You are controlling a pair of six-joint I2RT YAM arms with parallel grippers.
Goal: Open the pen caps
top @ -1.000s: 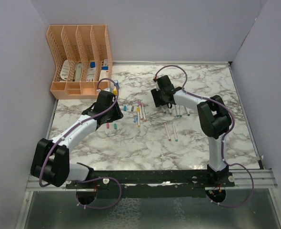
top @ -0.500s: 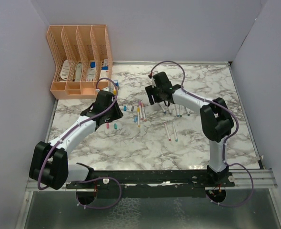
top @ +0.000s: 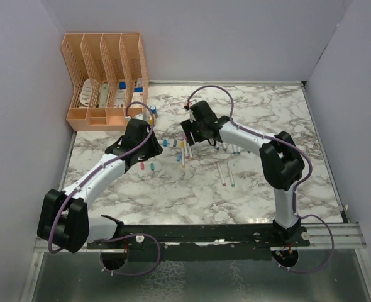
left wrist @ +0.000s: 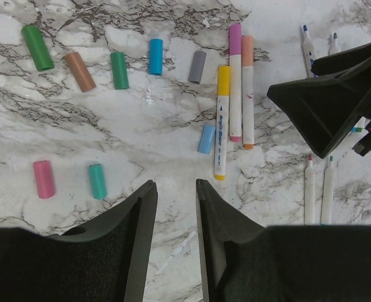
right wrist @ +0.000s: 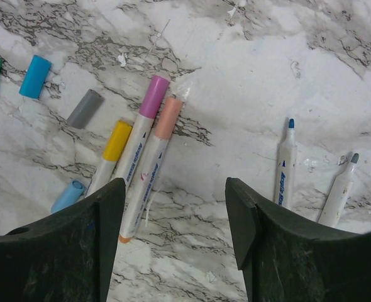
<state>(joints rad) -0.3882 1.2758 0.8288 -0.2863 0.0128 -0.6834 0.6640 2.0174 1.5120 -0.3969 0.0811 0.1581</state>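
Pen caps (top: 153,166) lie loose on the marble table (top: 267,189) left of centre in the overhead view, strewn between the left gripper (top: 151,150) and the right gripper (top: 187,134), which face each other there, near but apart. A peach desk organiser (top: 104,69) stands at the back-left corner just behind the left arm's wrist. Grey walls close in on the left, back and right edges, and the widest run of open marble lies toward the right and near edges, past a few uncapped pens (top: 226,173). From the left wrist, the left gripper (left wrist: 176,185) hangs over the marble with its fingers only narrowly parted and nothing between them. A pink cap (left wrist: 43,178) and a teal cap (left wrist: 97,181) lie just beside its tips, a row of loose caps (left wrist: 119,70) in green, brown, green, blue and grey runs across the far side, and a light blue cap (left wrist: 206,139) touches the yellow one of three capped pens (left wrist: 235,82). From the right wrist, the right gripper (right wrist: 174,185) stands spread wide, holding nothing. The capped pens reach in beside one finger, two uncapped pens lie by the other, and bare marble fills the gap between and ahead.
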